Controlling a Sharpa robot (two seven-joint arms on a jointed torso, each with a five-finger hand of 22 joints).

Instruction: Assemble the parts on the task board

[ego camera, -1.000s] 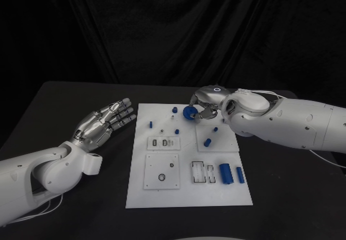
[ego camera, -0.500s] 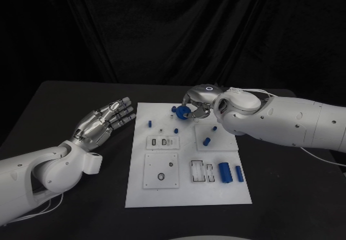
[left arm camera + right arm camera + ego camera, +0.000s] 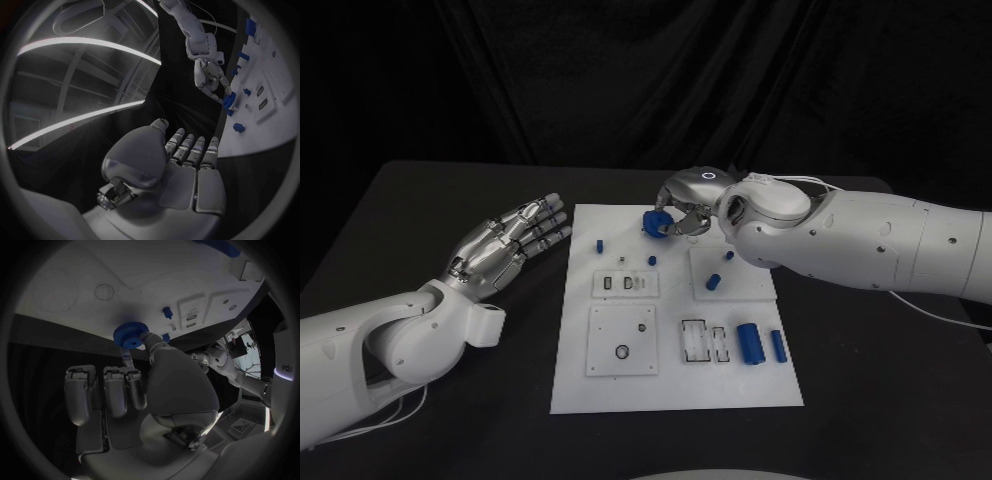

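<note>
Currently the right hand (image 3: 687, 205) is positioned over the far edge of the task board (image 3: 678, 392), with its fingers closed on a blue gear (image 3: 653, 222). The right wrist view shows the blue gear (image 3: 129, 334) (a toothed disc) pinched between the thumb and a fingertip, while the remaining fingers (image 3: 116, 390) are curled in below it. The gear is held above the white board surface near the far corner region; it does not touch the board.

The left hand (image 3: 509, 243) hovers beside the board's left edge, over the black table (image 3: 459, 420). Its fingers are extended and slightly apart, and it holds nothing. The left wrist view confirms the flat, unloaded left hand (image 3: 190, 170).

Other items on the board:
- A small blue peg (image 3: 600, 246) stands near the left edge, close to the left fingertips.
- Two blue pieces (image 3: 715, 282) lie on the raised right panel, just beneath the right forearm.
- A blue cylinder (image 3: 750, 345) and a narrower blue bar (image 3: 777, 346) lie side by side near the board's right edge.
- A slotted outline (image 3: 705, 342) sits just left of the cylinder.
- A square panel with a small ring (image 3: 625, 353) occupies the near-left area.

The right forearm overhangs the board's far right corner and hides that part.
</note>
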